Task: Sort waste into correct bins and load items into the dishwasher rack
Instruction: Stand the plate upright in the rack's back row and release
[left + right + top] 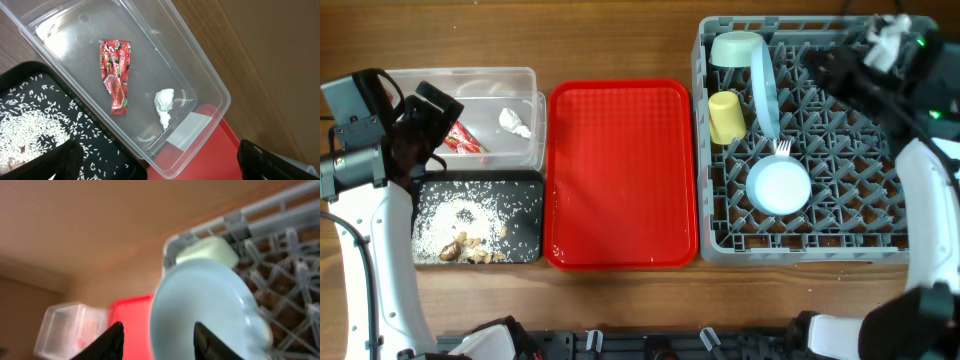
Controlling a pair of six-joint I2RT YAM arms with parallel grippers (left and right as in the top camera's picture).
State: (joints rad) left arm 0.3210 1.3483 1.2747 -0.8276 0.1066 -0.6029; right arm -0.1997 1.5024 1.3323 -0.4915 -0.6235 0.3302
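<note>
The grey dishwasher rack (880,215) holds a large light-blue plate (765,85) on edge, a pale green bowl (738,48), a yellow cup (725,117), a small light-blue bowl (779,186) and a white fork (782,147). My right gripper (812,62) is closing over the rack, just right of the plate (210,305), holding nothing. The view is blurred. A red wrapper (115,75) and white tissue (164,106) lie in the clear tub (210,80). Rice (30,127) covers the black tray (525,180). My left gripper (165,165) hangs open above the tub's near corner.
A red serving tray (620,175) lies between the bins and the rack, with nothing on it. Brownish food bits (465,248) sit at the black tray's front edge. Bare wooden table shows along the back and front.
</note>
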